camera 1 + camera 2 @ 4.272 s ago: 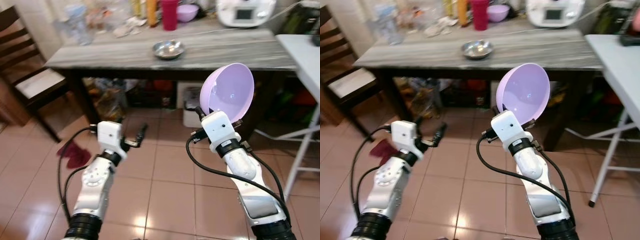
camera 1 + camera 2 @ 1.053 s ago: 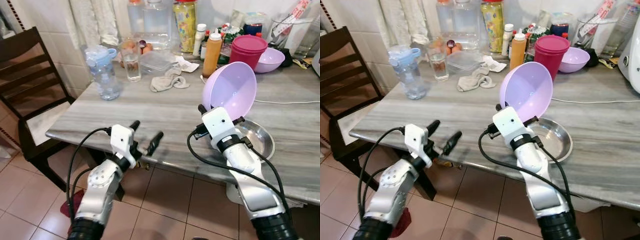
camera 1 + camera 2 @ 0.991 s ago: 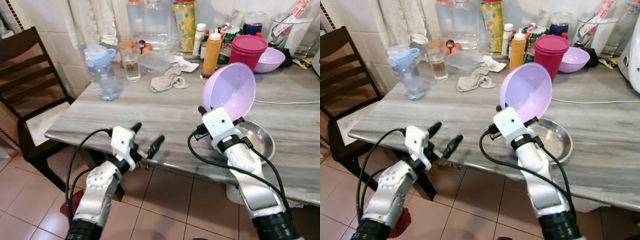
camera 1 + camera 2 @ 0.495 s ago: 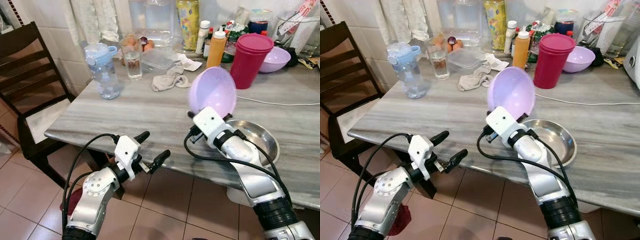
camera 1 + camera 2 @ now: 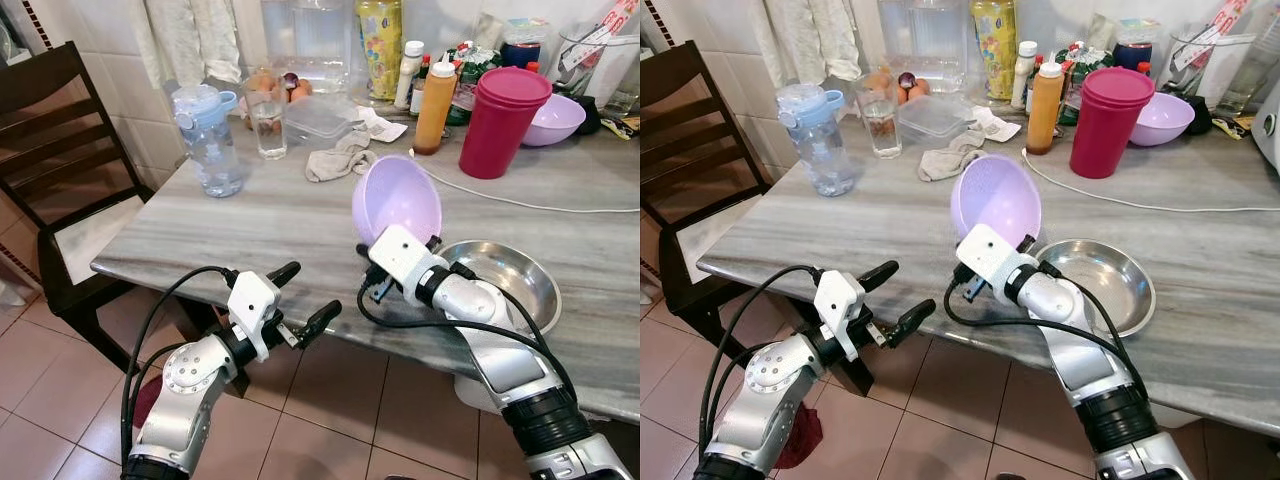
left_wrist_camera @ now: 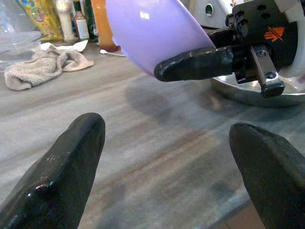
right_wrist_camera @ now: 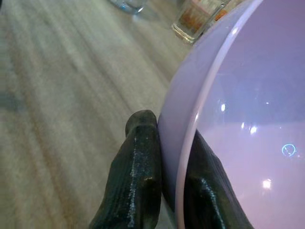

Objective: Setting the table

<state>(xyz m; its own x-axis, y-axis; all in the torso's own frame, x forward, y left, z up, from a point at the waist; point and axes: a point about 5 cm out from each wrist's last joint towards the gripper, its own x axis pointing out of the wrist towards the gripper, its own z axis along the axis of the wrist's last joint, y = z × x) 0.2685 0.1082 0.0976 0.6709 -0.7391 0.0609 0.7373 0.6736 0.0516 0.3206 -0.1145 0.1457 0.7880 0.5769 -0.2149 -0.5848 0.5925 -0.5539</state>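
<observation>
Lilac bowl (image 5: pixel 396 198) is held on edge above the grey marble surface (image 5: pixel 240 215), its rim clamped between the jaws of the right gripper (image 7: pixel 164 157), one finger outside the wall and one inside. It sits just left of a steel dish (image 5: pixel 502 280) resting on the surface. Left gripper (image 5: pixel 298 300) hovers at the near edge of the surface, jaws spread wide and holding nothing. A dark wooden chair (image 5: pixel 60 150) stands at the left end.

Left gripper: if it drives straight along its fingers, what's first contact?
Likely the lavender bowl held by the right gripper, which crosses ahead of the open left gripper; depth unclear.
</observation>
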